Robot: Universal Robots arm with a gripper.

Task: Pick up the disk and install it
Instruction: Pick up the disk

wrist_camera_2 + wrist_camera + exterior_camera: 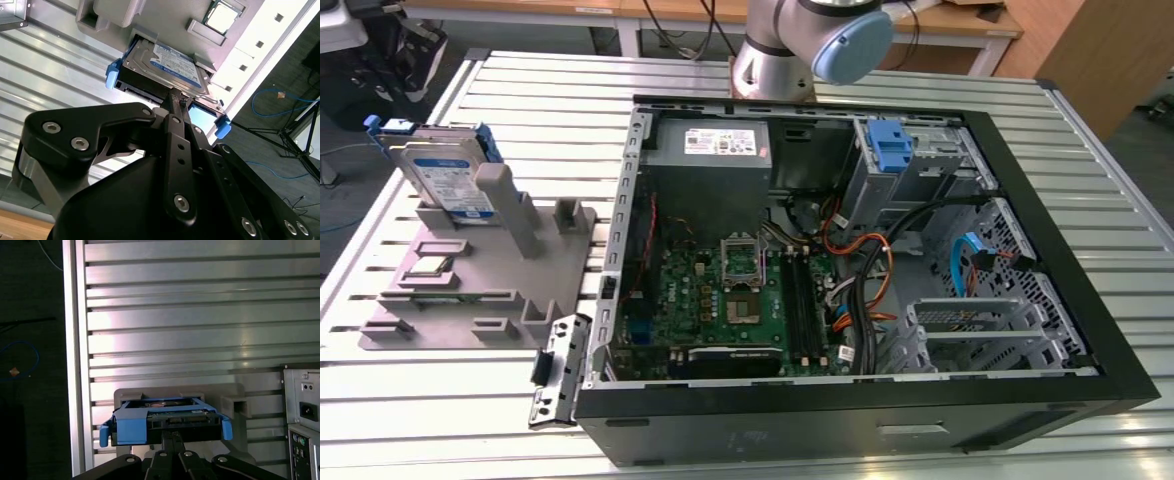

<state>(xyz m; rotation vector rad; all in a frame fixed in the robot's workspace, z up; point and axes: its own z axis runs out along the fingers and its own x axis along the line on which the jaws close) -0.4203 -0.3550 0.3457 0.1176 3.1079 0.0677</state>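
Note:
The disk (443, 170), a silver drive with a white-and-blue label and blue side rails, stands tilted in a slot of the grey fixture (480, 290) at the exterior view's left. In both wrist views it sits close ahead of my gripper, connector edge facing me (165, 422), label side showing only in the second. My gripper (175, 97) (173, 439) has its fingers drawn together, shut on nothing. The tips sit right at the disk's connector edge; I cannot tell whether they touch it.
An open computer case (1067, 240) lies on the slatted metal table (1067, 100), with a grey power supply (714, 145) and a blue latch (890, 150) at its drive bay. The arm's base (801, 40) stands behind the case. The table's edge (75, 365) runs near the fixture.

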